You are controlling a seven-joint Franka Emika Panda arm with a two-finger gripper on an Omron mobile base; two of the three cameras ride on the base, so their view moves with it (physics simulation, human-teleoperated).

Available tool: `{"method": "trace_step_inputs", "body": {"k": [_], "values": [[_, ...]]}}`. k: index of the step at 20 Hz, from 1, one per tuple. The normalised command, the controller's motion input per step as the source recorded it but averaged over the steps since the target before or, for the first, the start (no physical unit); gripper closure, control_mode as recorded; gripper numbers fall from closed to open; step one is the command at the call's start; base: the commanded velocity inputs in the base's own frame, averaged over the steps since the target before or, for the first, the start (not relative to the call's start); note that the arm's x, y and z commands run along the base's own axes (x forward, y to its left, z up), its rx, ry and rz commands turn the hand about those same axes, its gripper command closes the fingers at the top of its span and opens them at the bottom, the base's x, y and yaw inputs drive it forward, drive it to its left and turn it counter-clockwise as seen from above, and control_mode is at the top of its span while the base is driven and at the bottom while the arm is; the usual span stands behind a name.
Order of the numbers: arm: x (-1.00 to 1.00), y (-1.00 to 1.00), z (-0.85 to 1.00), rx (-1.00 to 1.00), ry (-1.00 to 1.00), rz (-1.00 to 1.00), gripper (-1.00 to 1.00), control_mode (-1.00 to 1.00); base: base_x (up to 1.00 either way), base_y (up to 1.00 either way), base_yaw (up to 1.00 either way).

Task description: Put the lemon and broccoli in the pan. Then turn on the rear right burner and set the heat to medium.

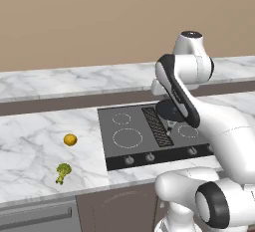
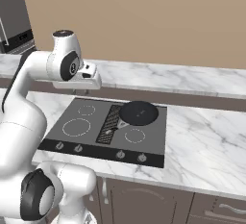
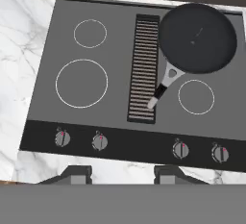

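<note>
The lemon lies on the marble counter left of the stove, and the broccoli lies just in front of it, nearer the counter edge. The black pan sits on the rear right burner, its handle pointing toward the front of the stove; it is seen again as the pan from the right base. My gripper hangs high above the stove's front edge, looking down. Its fingers stand wide apart with nothing between them.
The dark cooktop has a vent grille down its middle and several knobs along its front strip. A raised marble ledge runs behind the counter. My arm's elbow blocks part of the pan in the left base view.
</note>
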Motion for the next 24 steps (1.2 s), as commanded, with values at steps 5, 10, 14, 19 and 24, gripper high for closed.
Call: {"method": "trace_step_inputs", "body": {"k": [5,10,14,19,24], "values": [[-0.25,0.03,-0.1,0.0,0.06,0.0,-1.0,-1.0,0.0,0.0,0.0],[-0.74,0.34,-0.16,0.0,0.21,0.06,-1.0,-1.0,0.0,0.0,0.0],[-0.58,0.34,-0.31,0.01,0.18,0.16,-1.0,-1.0,0.0,0.0,0.0],[-0.29,0.61,-0.35,0.05,0.06,0.1,-1.0,-1.0,0.0,0.0,0.0],[-0.02,0.84,-0.33,0.13,-0.05,0.0,-1.0,-1.0,0.0,0.0,0.0]]}}
